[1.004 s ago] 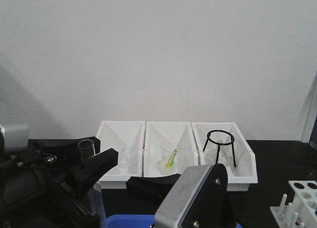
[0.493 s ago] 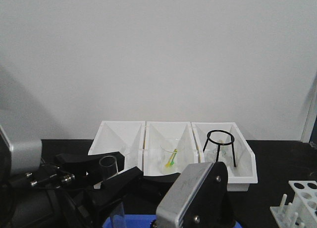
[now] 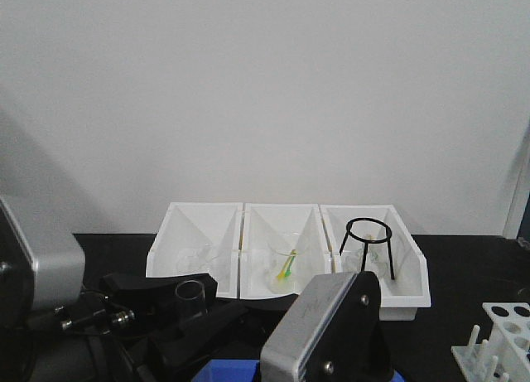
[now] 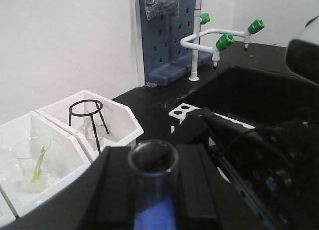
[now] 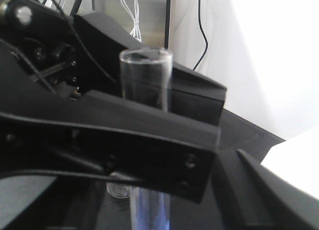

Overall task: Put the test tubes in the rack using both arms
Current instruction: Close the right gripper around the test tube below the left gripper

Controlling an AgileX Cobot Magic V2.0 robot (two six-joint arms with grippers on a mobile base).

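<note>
Well left of the rack (image 3: 507, 322), the left gripper (image 4: 152, 155) has its fingers closed on one upright test tube (image 3: 191, 294), gripped below its open mouth. Nearer the rack, the right arm (image 3: 325, 320) sits close by; how far its fingers are parted cannot be told. A mistimed handover could knock, drop or crack the glass.

Grey arm link (image 3: 321, 332) between test tube (image 3: 190, 292) and rack (image 3: 502, 336); bins (image 3: 199, 223) behind; open tabletop (image 3: 422, 340) left of rack.

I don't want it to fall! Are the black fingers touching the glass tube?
Touching. The left wrist view shows the test tube pinched between the black fingers of the left gripper, no gap either side.
</note>
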